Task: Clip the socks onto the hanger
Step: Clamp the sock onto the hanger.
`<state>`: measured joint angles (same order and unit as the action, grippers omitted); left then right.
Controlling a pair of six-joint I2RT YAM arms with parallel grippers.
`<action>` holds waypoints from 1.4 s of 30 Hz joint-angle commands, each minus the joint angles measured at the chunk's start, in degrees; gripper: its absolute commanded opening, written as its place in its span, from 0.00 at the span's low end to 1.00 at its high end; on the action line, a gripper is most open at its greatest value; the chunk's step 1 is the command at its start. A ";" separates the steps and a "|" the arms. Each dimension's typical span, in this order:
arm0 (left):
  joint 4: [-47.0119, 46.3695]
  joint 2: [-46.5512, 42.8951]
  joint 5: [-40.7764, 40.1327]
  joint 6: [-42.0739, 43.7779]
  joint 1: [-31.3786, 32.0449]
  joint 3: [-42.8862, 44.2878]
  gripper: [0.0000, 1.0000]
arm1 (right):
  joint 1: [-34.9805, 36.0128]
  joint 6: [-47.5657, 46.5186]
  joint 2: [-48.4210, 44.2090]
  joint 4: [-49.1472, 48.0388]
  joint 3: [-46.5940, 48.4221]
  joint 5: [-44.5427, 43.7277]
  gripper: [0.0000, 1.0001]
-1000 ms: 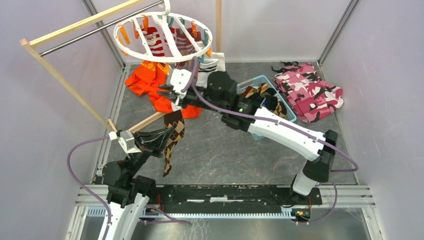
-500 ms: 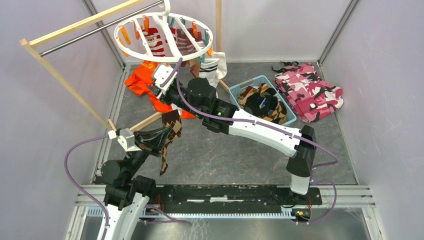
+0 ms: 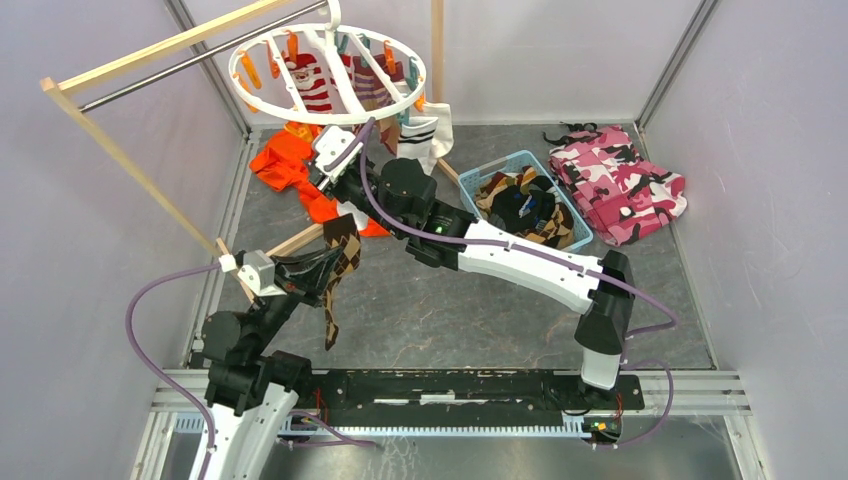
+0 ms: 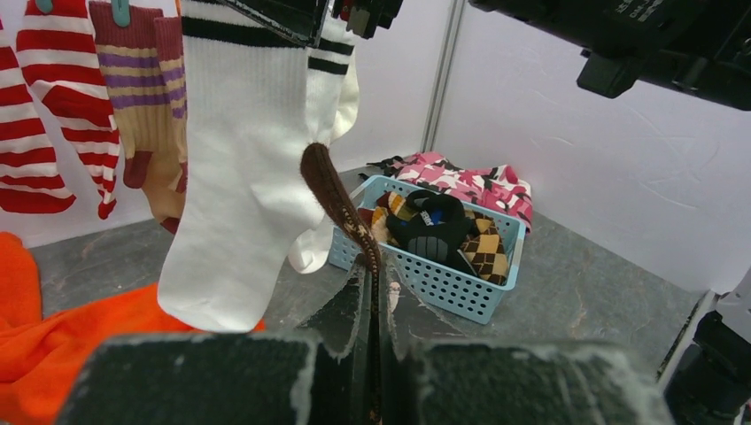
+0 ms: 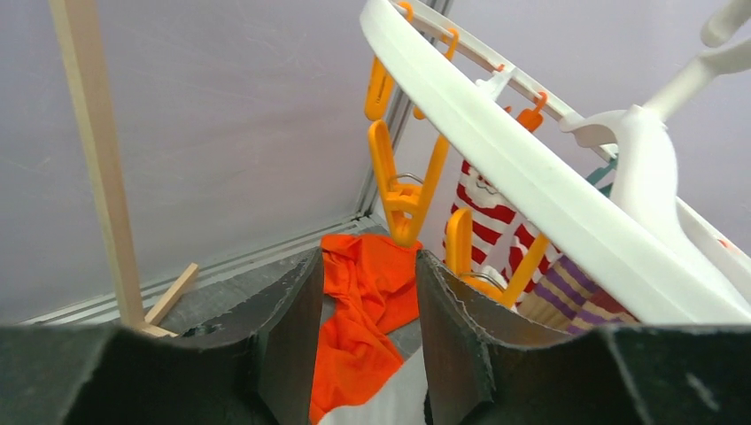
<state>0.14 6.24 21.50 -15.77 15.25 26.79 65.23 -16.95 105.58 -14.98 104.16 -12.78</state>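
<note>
Blue plastic forms the basket (image 3: 500, 162), which stands on the floor just right of the right arm. In it we see brown argyle socks (image 4: 483, 252) lying around a black sock (image 4: 429, 228) with a blue patch. Our left gripper (image 4: 376, 301) is clamped shut on the held sock (image 3: 345, 250), a brown argyle one. It sits low and left of centre, well below the hanger (image 3: 240, 80) and apart from it. In the top view its long axis runs roughly straight down from the fingers, with the free end pointing at the floor. In the left wrist view a short end stands up out of the jaws and curls left toward the white sock (image 4: 239, 177). That white sock is clipped to the ring beside a red-striped sock (image 3: 315, 85) and a tan sock (image 4: 146, 106); all three hang lengthwise, toes down. Our right gripper (image 5: 367, 301) is up under the ring's near-left edge with its jaws apart and nothing between them. An orange clip (image 5: 403, 190) hangs just beyond its fingertips, not touching them.
</note>
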 commanded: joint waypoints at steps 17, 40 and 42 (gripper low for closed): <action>-11.84 8.55 2.42 5.29 0.03 0.45 0.02 | -2.26 -4.14 -7.54 -4.20 -3.93 -0.38 0.63; -21.94 13.80 4.90 2.11 0.05 -1.01 0.02 | -8.79 7.01 -8.99 -2.06 -1.92 6.61 0.62; -22.39 14.18 5.03 2.00 0.05 -1.10 0.02 | -9.17 7.31 -9.57 -1.82 -2.54 6.71 0.62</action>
<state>-18.37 19.70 25.71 -13.65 15.25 25.85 56.77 -11.90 100.07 -15.35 101.95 -7.51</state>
